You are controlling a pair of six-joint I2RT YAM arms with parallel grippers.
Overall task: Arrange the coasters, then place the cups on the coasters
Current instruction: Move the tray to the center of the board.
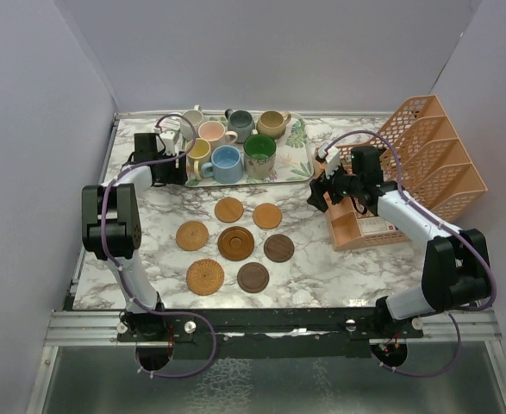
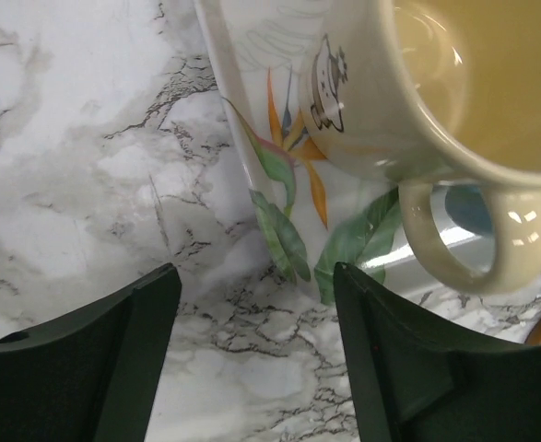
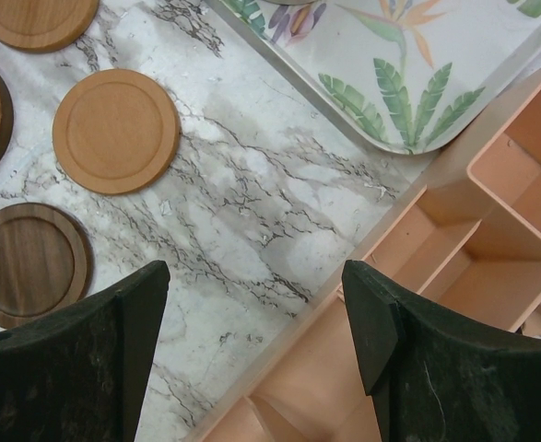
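Several round coasters point(image 1: 235, 243) lie in a loose cluster in the middle of the marble table. Several cups stand on the leaf-patterned tray point(image 1: 297, 169) at the back, among them a yellow cup point(image 1: 199, 151) at its left end. My left gripper point(image 1: 171, 170) hovers just left of that tray edge. In the left wrist view the yellow cup point(image 2: 417, 92) shows at the upper right with its handle point(image 2: 477, 244) toward me, and the left gripper point(image 2: 256, 295) is open over bare marble. My right gripper point(image 3: 256, 304) is open too, over marble and the rack's edge, with several coasters point(image 3: 115, 131) point(image 3: 30, 262) to its left.
An orange mesh file rack point(image 1: 425, 164) lies at the right, its base point(image 3: 491, 239) directly under my right fingers. The tray's corner point(image 3: 408, 74) is just beyond. Purple walls close in the table on three sides.
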